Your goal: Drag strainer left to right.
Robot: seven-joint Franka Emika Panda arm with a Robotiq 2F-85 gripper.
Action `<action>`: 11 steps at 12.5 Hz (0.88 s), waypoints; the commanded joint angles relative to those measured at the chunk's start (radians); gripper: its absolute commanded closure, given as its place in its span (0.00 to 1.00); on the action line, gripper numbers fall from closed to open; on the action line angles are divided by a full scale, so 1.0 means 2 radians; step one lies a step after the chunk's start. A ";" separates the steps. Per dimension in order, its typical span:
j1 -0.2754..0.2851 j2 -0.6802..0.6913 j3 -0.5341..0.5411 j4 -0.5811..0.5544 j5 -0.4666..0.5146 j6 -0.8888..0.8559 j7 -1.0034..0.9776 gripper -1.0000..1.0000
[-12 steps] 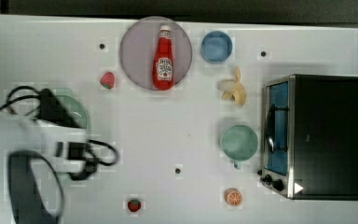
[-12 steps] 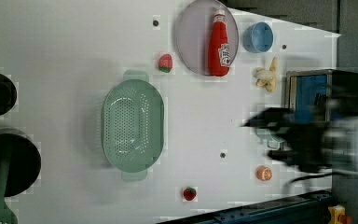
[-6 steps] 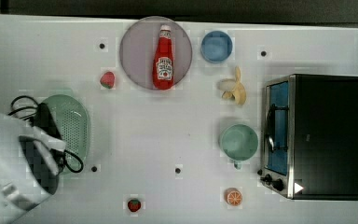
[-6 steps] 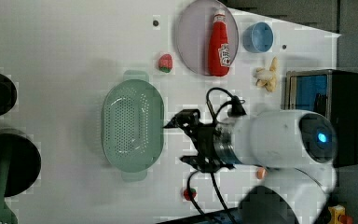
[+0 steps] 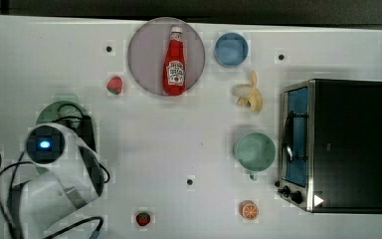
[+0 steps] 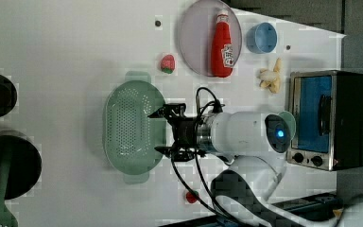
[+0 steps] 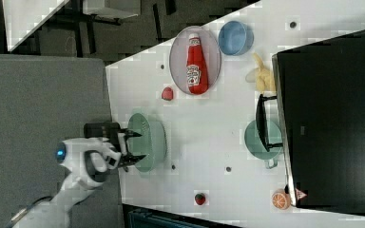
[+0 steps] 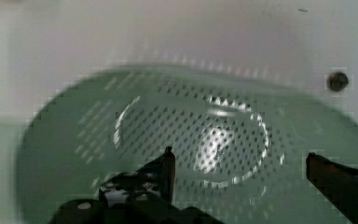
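White tabletop (image 5: pixel 144 144), dark surround.

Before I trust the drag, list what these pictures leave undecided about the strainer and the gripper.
- Contact: gripper is open at the strainer rim in the left view; touching or above, undecidable.
- Top view: the arm covers most of the strainer.
- Wrist view: one finger is cut by the edge.

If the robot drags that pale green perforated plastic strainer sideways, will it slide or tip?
The pale green perforated plastic strainer looks thin-walled and light, so it probably slides easily on the smooth white table. Low and wide, it seems unlikely to tip, though it may twist.
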 commanded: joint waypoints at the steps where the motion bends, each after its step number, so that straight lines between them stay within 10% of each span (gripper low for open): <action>1: 0.005 0.034 -0.018 0.004 -0.010 0.026 0.029 0.00; 11: 0.067 0.074 -0.114 0.004 -0.012 0.082 0.029 0.00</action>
